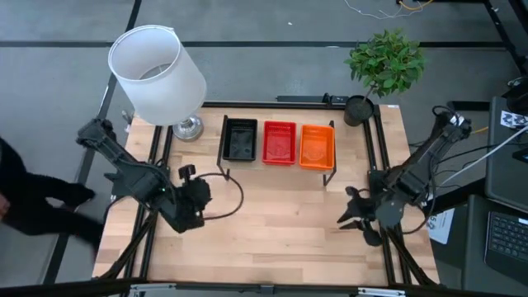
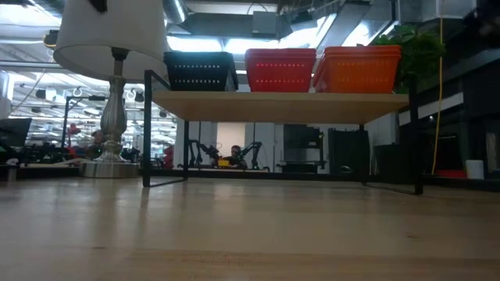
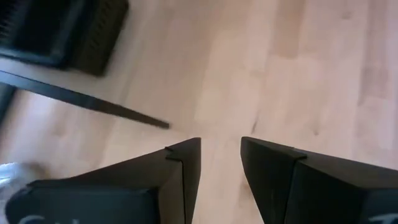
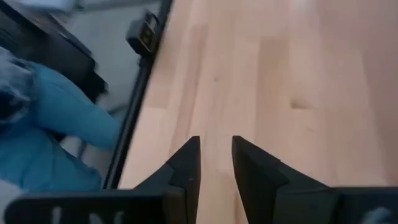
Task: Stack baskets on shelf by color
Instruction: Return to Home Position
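On the shelf (image 2: 281,105) sit black, red, orange baskets (image 1: 279,142).

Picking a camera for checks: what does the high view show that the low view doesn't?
Only high: left gripper and right gripper toward the table's sides, plus the insides of the black baskets, red baskets, orange baskets. Only low: their mesh sides, the space under the shelf, the room behind. Both: lamp, shelf, the three colours side by side.
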`<state>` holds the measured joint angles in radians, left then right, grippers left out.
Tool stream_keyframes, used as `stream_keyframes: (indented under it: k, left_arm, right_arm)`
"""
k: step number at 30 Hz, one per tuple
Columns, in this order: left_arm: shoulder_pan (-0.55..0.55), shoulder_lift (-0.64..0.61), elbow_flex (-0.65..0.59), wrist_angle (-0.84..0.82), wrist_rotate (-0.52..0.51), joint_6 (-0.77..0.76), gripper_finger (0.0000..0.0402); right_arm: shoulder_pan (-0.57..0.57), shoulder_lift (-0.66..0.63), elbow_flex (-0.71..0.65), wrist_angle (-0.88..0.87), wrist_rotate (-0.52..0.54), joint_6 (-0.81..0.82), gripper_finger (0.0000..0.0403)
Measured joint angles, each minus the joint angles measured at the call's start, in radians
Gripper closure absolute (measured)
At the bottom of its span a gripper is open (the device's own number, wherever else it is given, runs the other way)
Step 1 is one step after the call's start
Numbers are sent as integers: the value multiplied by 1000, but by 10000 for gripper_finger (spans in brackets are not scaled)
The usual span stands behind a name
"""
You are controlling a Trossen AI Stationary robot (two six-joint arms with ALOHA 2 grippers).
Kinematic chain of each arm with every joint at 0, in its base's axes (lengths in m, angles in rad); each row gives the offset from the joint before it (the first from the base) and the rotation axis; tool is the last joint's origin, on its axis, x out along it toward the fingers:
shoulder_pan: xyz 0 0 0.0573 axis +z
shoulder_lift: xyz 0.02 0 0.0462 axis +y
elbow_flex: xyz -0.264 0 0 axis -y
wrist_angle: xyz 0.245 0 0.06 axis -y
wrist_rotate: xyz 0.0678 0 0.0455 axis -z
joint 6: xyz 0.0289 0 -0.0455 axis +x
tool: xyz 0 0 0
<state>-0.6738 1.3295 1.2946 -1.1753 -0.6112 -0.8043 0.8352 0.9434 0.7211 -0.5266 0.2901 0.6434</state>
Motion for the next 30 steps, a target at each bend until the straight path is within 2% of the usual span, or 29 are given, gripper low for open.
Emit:
stream_keyframes:
  k: [5, 8, 11, 15, 20, 22, 26, 30]
  left_arm:
    - [1, -176, -282, 285, 15, 9, 300]
    - [2, -296, -440, 478, 7, 114, 313]
    - [7, -425, -597, 703, 9, 239, 326]
    - [65, -586, -781, 914, 61, 358, 342]
    - [157, -748, -962, 1135, 266, 471, 355]
    - [182, -796, -1017, 1216, 324, 535, 359]
    - [226, -897, -1102, 1239, 343, 581, 363]
    - [267, -968, -1162, 1236, 407, 584, 361]
  right_arm:
    - [25, -137, -222, 286, 3, -30, 312]
    - [32, -187, -299, 396, 9, -86, 312]
    - [44, -226, -340, 457, 65, -149, 312]
    - [73, -265, -352, 455, 131, -230, 312]
    - [109, -312, -352, 451, 146, -302, 312]
    - [123, -328, -352, 440, 193, -324, 312]
    - [155, -367, -352, 356, 336, -334, 312]
    - [179, -412, -352, 315, 357, -309, 312]
